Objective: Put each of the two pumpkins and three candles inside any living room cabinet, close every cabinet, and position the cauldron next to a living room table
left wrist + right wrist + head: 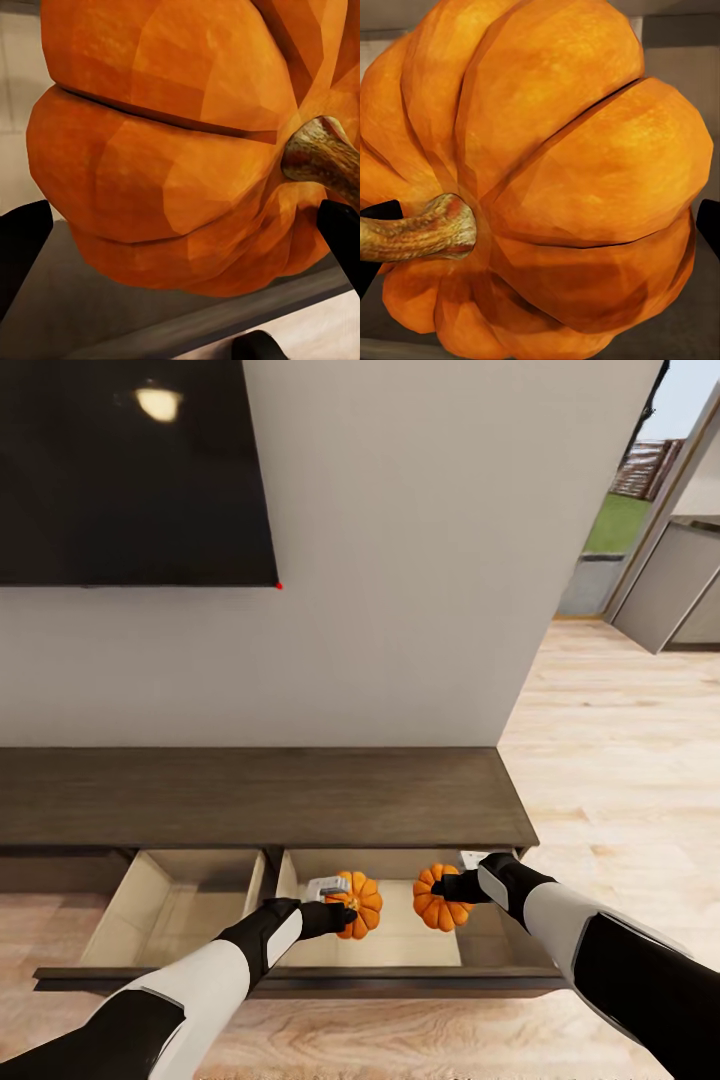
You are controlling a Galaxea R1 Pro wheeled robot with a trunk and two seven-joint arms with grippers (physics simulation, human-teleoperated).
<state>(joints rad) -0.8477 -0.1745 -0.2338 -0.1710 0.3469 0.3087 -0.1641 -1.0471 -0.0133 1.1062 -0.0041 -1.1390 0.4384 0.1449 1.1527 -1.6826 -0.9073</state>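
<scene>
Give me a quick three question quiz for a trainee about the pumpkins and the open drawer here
1. True or false: each gripper holds a pumpkin.
2. Which drawer compartment are both pumpkins over: A) left, B) right?
3. What hangs on the wall above the cabinet?

Key:
1. True: left gripper grips the left pumpkin, right gripper the right pumpkin.
2. B, the right compartment of the cabinet.
3. A dark TV screen.

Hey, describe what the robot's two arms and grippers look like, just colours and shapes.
Both arms are smooth rounded segments: glossy black upper sections, white forearm shells, then black wrists. The left gripper and right gripper are black, and a small pale grey block sits near each one. In the wrist views the fingertips look matte black with rounded ends. No cables or markings show.
</scene>
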